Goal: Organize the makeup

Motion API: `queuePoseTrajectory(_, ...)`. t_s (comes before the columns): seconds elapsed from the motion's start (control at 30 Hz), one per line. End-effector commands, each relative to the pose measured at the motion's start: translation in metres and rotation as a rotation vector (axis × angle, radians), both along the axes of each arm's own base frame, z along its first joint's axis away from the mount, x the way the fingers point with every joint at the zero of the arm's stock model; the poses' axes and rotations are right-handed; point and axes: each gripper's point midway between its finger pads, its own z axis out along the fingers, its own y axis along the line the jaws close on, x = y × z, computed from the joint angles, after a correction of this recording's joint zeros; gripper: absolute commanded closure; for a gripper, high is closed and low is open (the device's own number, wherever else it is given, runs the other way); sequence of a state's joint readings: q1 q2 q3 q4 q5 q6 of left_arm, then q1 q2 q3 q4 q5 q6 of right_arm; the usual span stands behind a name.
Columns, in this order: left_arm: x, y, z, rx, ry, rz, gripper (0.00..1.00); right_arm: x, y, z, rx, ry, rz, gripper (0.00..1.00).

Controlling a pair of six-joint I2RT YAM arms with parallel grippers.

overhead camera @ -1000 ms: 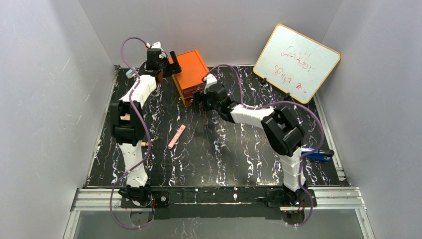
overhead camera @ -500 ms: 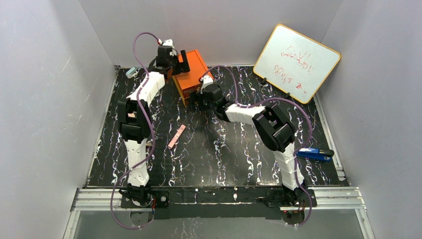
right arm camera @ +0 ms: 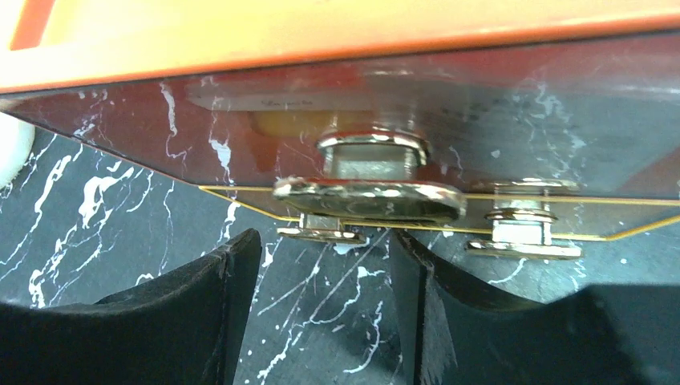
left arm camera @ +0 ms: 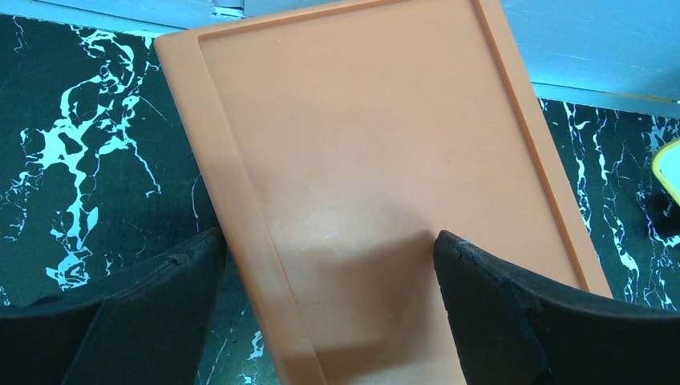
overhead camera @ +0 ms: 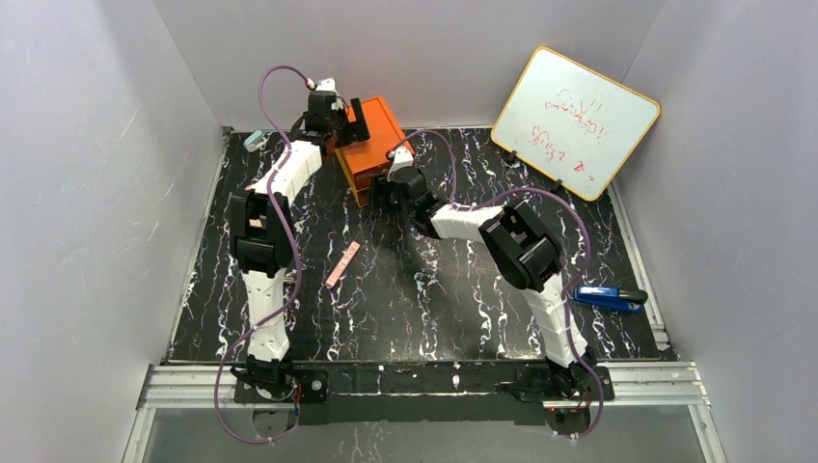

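The left gripper (left arm camera: 327, 241) hangs spread wide over the orange box (left arm camera: 361, 120), while the right gripper (right arm camera: 325, 241) stands parted just before the box's metal latch (right arm camera: 369, 196), grasping nothing.

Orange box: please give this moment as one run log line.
left fingers: open over orange box | right fingers: apart before latch | pink stick: on table

Box (overhead camera: 376, 135) at 12 o'clock and whiteboard (overhead camera: 576, 121) at 2 block the far edge. Stapler (overhead camera: 609, 296) sits at 4. Right arm crosses between stick (overhead camera: 342, 263) and stapler.
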State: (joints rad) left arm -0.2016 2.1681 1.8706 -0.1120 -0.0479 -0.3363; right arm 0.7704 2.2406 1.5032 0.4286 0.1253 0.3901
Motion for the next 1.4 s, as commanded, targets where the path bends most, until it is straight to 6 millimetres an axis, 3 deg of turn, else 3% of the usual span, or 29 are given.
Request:
queuePoseTrajectory(0.0, -0.023, 0.013, -0.043, 0.060, 0.140, 0.027, 0.02, 0.011, 0.021, 0.024, 0.061, -0.081, -0.026, 0.32)
queuePoseTrajectory(0.27, -0.027, 0.012, -0.049, 0.055, 0.155, 0.021, 0.02, 0.011, 0.033, 0.021, 0.032, -0.106, -0.066, 0.32)
queuePoseTrajectory(0.43, -0.029, 0.012, -0.050, 0.058, 0.160, 0.018, 0.01, 0.012, 0.028, 0.018, -0.014, -0.140, -0.137, 0.40)
queuePoseTrajectory(0.6, -0.030, 0.012, -0.052, 0.059, 0.164, 0.013, 0.02, 0.013, 0.024, 0.018, -0.015, -0.161, -0.174, 0.52)
queuePoseTrajectory(0.83, -0.031, 0.013, -0.053, 0.065, 0.166, 0.009, 0.02, 0.013, 0.023, 0.011, -0.028, -0.163, -0.176, 0.82)
queuePoseTrajectory(0.9, -0.030, 0.014, -0.052, 0.067, 0.166, 0.010, 0.02, 0.011, 0.021, 0.008, -0.039, -0.161, -0.171, 0.84)
queuePoseTrajectory(1.13, -0.029, 0.018, -0.053, 0.077, 0.171, 0.012, 0.01, -0.010, -0.002, -0.014, -0.100, -0.149, -0.153, 0.84)
queuePoseTrajectory(1.37, -0.030, 0.023, -0.054, 0.082, 0.177, 0.018, 0.02, -0.048, -0.030, -0.027, -0.147, -0.119, -0.136, 0.84)
